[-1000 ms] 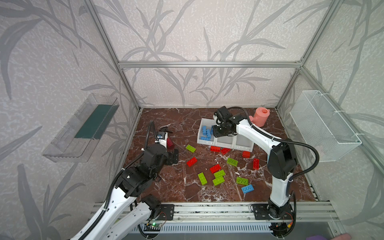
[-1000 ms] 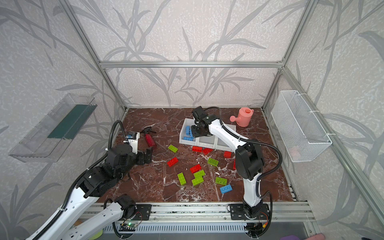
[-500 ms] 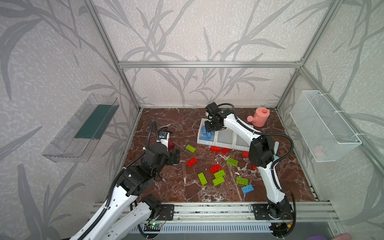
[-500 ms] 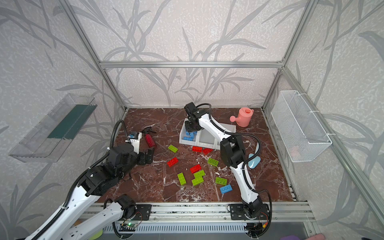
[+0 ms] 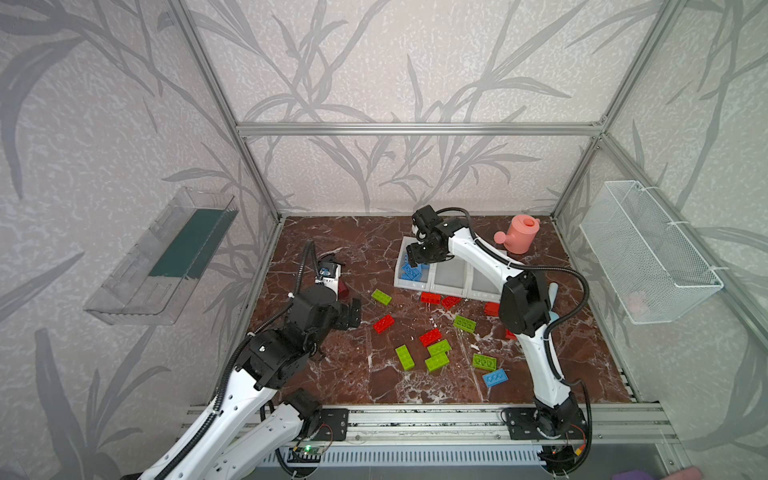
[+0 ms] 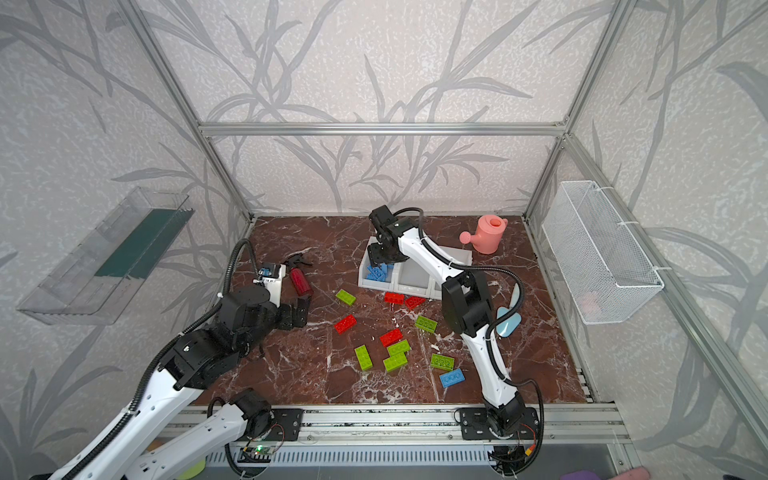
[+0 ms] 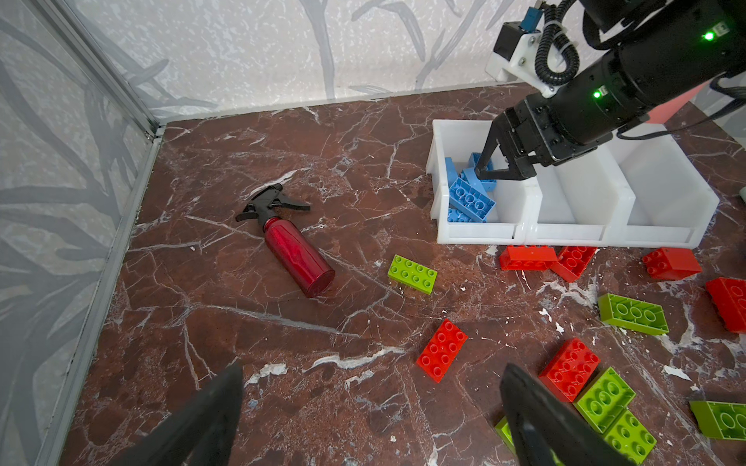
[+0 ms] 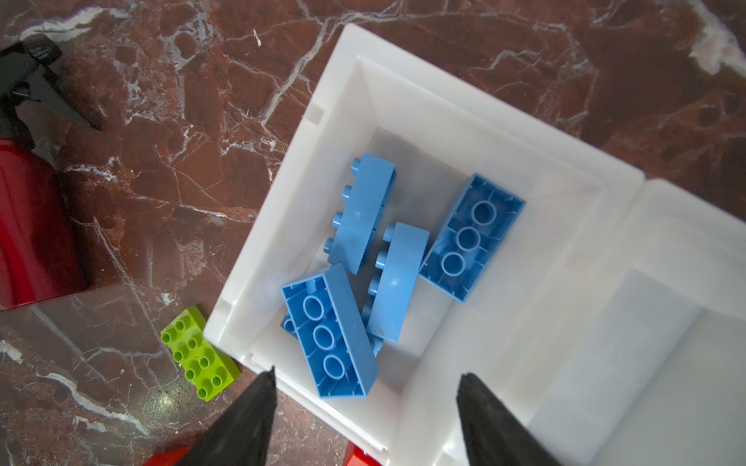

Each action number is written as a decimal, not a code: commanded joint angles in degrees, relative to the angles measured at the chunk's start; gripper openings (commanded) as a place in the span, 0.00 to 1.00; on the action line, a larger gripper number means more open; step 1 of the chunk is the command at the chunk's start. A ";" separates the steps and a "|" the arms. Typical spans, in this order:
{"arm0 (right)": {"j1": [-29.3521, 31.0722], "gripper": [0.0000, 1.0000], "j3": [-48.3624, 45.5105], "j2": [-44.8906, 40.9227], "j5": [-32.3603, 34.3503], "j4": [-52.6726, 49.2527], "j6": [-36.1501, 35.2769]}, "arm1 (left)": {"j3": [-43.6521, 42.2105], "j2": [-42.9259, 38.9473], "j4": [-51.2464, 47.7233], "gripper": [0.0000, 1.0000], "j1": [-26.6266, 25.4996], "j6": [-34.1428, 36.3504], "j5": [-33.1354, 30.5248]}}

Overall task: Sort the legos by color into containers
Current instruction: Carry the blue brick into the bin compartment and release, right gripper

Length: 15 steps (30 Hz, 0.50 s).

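The right gripper [image 8: 367, 375] hangs over the nine-o'clock bin of the containers [image 7: 565, 234], fingers spread, empty. Several blue legos [image 8: 387, 282] lie inside. One blue brick [image 5: 495, 378] at five o'clock, plus all reds [image 5: 384, 323] and greens [image 5: 438, 348], are unsorted on the floor [image 5: 332, 374]. The left gripper [image 7: 371, 368] gapes, idle.

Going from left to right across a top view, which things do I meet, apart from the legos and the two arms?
clear tray → red spray bottle → containers → pink watering can → wire basket
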 commanded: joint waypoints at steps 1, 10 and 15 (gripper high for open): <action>0.59 0.79 -6.64 -9.91 -0.20 3.03 -0.68 | 0.26 0.16 -0.58 0.99 0.39 -0.56 1.21; 3.16 0.90 -36.54 -37.07 3.96 5.74 -0.09 | 3.40 3.74 -1.11 0.99 0.33 -5.60 10.38; 4.14 0.94 -50.17 -50.41 5.91 3.58 1.63 | 2.24 3.97 0.54 0.99 -0.05 -9.23 14.11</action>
